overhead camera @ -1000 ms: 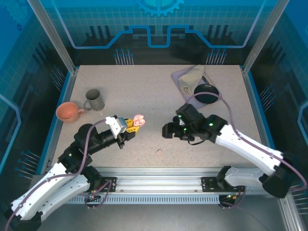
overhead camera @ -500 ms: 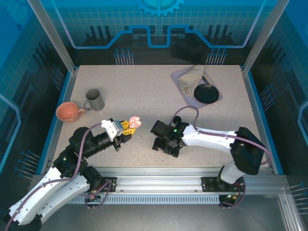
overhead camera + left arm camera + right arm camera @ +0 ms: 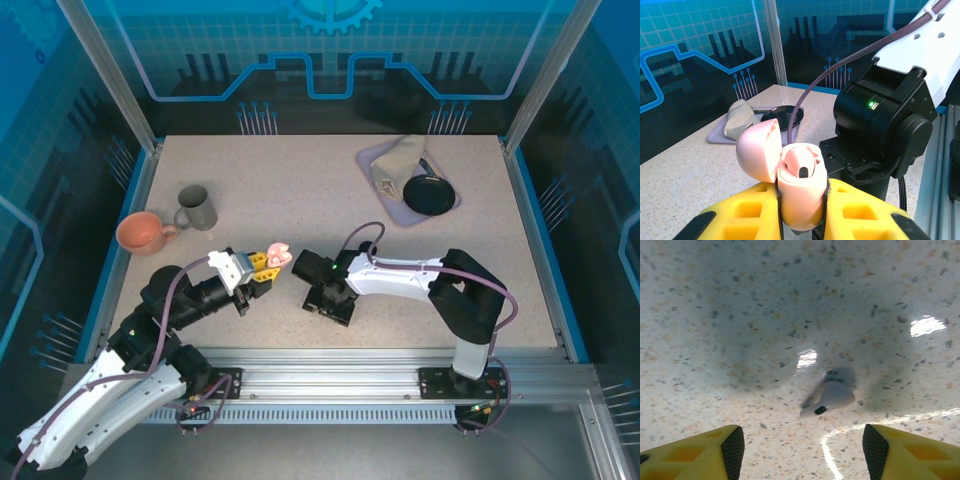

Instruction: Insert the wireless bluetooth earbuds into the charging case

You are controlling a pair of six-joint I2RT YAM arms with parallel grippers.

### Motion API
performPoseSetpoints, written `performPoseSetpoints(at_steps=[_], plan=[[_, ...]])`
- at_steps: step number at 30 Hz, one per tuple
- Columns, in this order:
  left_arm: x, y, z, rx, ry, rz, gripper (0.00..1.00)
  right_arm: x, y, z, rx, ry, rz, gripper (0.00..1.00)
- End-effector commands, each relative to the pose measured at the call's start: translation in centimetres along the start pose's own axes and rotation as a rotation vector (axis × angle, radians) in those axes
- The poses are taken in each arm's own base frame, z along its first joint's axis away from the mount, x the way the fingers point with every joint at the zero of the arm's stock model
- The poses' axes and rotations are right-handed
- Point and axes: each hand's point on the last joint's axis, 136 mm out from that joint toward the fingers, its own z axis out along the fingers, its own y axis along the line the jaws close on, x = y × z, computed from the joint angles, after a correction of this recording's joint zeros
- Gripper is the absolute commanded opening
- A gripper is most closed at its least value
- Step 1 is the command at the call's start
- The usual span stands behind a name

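Note:
My left gripper [image 3: 270, 262] is shut on the pale pink charging case [image 3: 279, 255], held above the table with its lid flipped open. In the left wrist view the case [image 3: 799, 190] sits squeezed between the yellow fingers [image 3: 860, 210] of that gripper [image 3: 801, 212], its lid [image 3: 757, 150] hinged to the left. My right gripper [image 3: 330, 300] points down at the table just right of the case. In the right wrist view a pale pink earbud [image 3: 832, 396] lies on the speckled table. It is ahead of and between the spread jaws of my right gripper [image 3: 803, 452], untouched.
An orange cup [image 3: 145, 232] and a grey mug [image 3: 197, 207] stand at the left. At the back right a lavender tray [image 3: 372, 158] holds a folded cloth [image 3: 398, 160] and a small black frying pan [image 3: 428, 193]. The right arm's black wrist [image 3: 880, 125] looms close behind the pink case.
My right arm has swung left and down over the small earbud on the table, and its jaws have narrowed. The left gripper with the case has drifted slightly nearer.

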Motion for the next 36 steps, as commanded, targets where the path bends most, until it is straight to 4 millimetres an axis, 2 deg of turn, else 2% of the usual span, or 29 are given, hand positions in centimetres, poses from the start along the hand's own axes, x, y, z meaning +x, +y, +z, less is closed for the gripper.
performPoseSetpoints(at_steps=[1,4,16,23,32,36], plan=[[-1.3,0.1,-0.5,-0.013,-0.035,0.034,0.0,-0.1,-1.8,0.5,0.086,-0.008,0.033,0.66],[-1.3,0.1,-0.4,-0.012,-0.037,0.035,0.0,-0.3,-1.9,0.4,0.095,-0.017,0.027,0.65],[-1.2,0.2,-0.4,-0.015,-0.033,0.038,0.0,-1.3,-1.0,1.1,0.09,-0.009,0.0,0.49],[-1.0,0.2,-0.1,-0.014,-0.025,0.036,0.0,-2.1,-1.1,0.9,0.095,-0.028,-0.01,0.45],[-1.0,0.2,-0.1,-0.013,-0.024,0.038,0.0,-2.2,-1.0,1.2,0.107,-0.023,-0.02,0.43],[-0.9,0.2,-0.1,-0.011,-0.021,0.037,0.0,-2.2,-0.9,1.3,0.108,-0.023,-0.031,0.39]])
